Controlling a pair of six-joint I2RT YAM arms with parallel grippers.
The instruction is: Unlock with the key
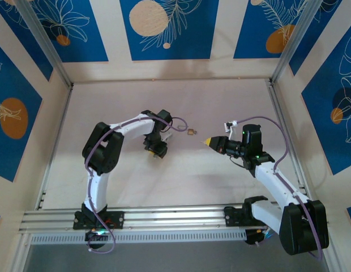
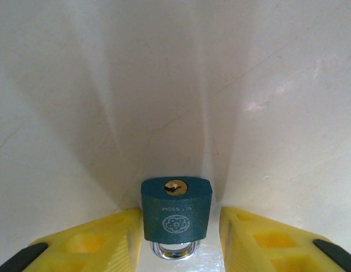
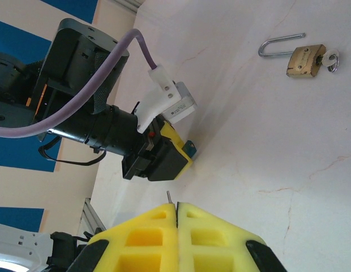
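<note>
Unlock not started, by my read: keyhole of teal padlock is empty. Left gripper straddles it on the tabletop, jaws part-open, one side near touching, a gap on the other, so no firm clamp yet. Brass padlock, the spare, lies at 2 o'clock from the left gripper, between the arms, something silver at its keyhole end. Right gripper at 3 o'clock, jaws closed on a thin metal tip, likely the key, well apart from the teal lock. Left: clamp, insert, turn.
</note>
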